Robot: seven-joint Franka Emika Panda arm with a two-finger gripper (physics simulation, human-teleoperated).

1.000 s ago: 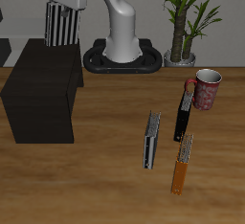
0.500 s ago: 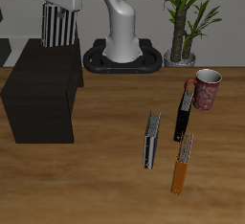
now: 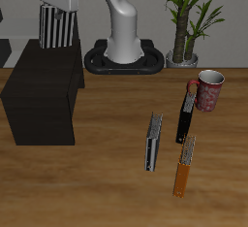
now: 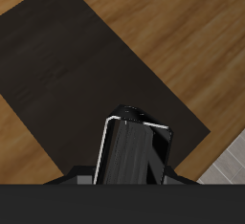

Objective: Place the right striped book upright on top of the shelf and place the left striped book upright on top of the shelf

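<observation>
Exterior view shows one striped book (image 3: 55, 26) held upright in the air above the back end of the shelf (image 3: 44, 90), its cover all thin black and grey-white vertical bars. It hangs clear of the shelf's top, which is a flat, plain black slab on a low boxy body. The other striped book (image 3: 153, 142) stands upright on the desk (image 3: 107, 187) well away from the shelf, toward the front edge, showing its grey striped edge.

Just beside that standing book is a black book with a grey-white patterned end (image 3: 184, 115), and nearer the front edge an orange book (image 3: 184, 167). A red patterned mug (image 3: 208, 90) stands close to the black book's far end, and a potted plant (image 3: 190, 17) stands behind it near the robot's base (image 3: 124, 58). Nothing sits on the shelf top.

The hand (image 3: 56, 2) is up high at the top of the held book, pointing down, its fingers pinching the book's upper edge. From the wrist view, the book (image 4: 134, 151) shows as a dark slab directly over the black shelf top (image 4: 77, 75).
</observation>
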